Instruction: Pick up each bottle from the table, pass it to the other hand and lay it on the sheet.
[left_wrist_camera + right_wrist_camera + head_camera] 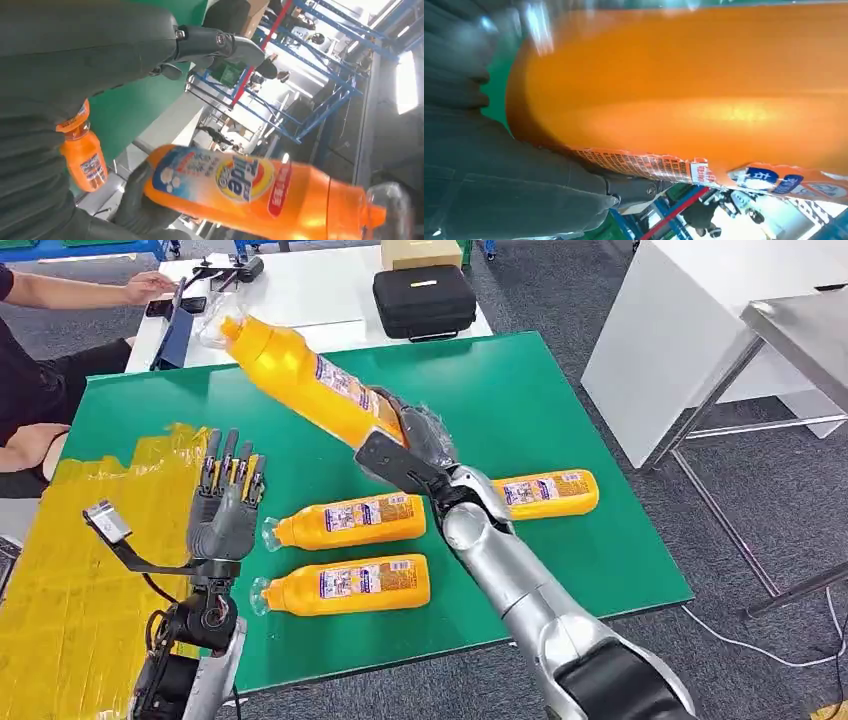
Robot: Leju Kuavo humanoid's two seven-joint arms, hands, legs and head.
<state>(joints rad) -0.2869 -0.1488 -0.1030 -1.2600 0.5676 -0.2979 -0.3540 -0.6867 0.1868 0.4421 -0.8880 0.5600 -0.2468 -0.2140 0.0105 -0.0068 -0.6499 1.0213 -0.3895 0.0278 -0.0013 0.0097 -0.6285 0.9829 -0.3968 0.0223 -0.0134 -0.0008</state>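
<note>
My right hand (pixel 420 438) grips an orange bottle (pixel 300 375) by its base and holds it tilted above the green table (pixel 560 390), clear cap up and to the left. The same bottle (pixel 250 192) and bottle (pixel 704 90) show close in both wrist views, with my right hand (pixel 140 207) around its base. My left hand (pixel 228 498) stands upright with fingers straight and holds nothing, left of the held bottle. Three more orange bottles lie on the table: one (pixel 345 521), one (pixel 345 585) nearer me, one (pixel 545 493) behind my right forearm. The yellow sheet (pixel 70 570) covers the table's left part.
A person's hand (pixel 150 285) rests on a white table (pixel 310 290) beyond the green one, beside a black case (pixel 425 300) and a cardboard box (pixel 420 252). A white cabinet (pixel 690 330) and a metal table (pixel 800 330) stand to the right.
</note>
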